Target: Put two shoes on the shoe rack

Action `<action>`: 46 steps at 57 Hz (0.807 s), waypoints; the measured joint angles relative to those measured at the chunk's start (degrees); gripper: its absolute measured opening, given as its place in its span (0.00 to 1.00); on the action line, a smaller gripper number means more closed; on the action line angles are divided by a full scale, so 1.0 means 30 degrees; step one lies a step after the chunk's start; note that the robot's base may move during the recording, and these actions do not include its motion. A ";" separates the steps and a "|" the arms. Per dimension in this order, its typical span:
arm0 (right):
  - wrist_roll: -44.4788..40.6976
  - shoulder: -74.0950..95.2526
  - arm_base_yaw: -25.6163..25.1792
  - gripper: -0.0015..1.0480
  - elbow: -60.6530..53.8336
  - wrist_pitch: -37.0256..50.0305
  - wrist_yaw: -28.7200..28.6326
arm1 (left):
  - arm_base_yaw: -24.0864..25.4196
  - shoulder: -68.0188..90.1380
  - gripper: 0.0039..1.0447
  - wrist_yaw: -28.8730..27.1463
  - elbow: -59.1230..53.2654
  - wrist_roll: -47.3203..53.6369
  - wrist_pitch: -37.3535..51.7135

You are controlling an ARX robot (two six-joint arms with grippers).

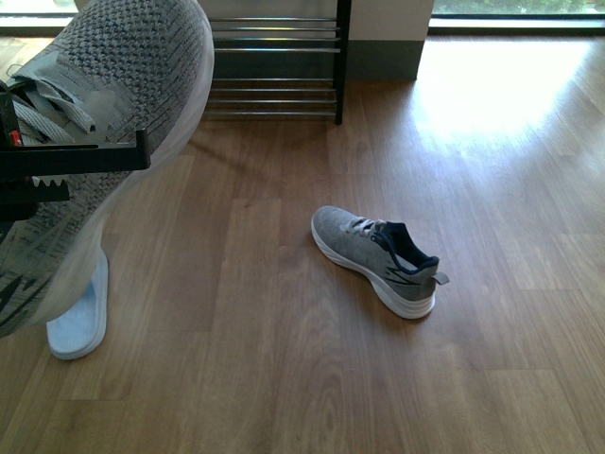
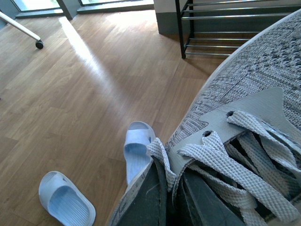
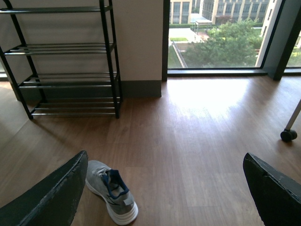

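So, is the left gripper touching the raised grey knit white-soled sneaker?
Touching: the left wrist view shows the left gripper clamped on the grey knit sneaker at its laces.

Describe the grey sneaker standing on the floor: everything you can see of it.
The floor sneaker has a grey knit upper, grey laces, navy lining, a heel tab, a dark zigzag side mark and a white sole. It stands upright on the wood floor, toe towards the shoe rack but well short of it. Only the floor touches it; the open right gripper is apart from it. Its mate is clamped in the left gripper.
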 joint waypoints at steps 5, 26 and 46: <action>-0.0007 0.0007 0.0000 0.91 0.0000 0.0000 -0.0131 | 0.0109 0.0000 0.01 -0.0058 -0.0007 0.0007 0.0000; -0.0007 0.0007 0.0000 0.91 0.0000 0.0000 -0.0058 | 0.0036 -0.0007 0.01 0.0182 -0.0022 0.0015 0.0000; -0.0007 0.0007 0.0000 0.91 0.0000 0.0000 -0.0058 | 0.0058 -0.0007 0.01 -0.0160 -0.0022 0.0022 0.0000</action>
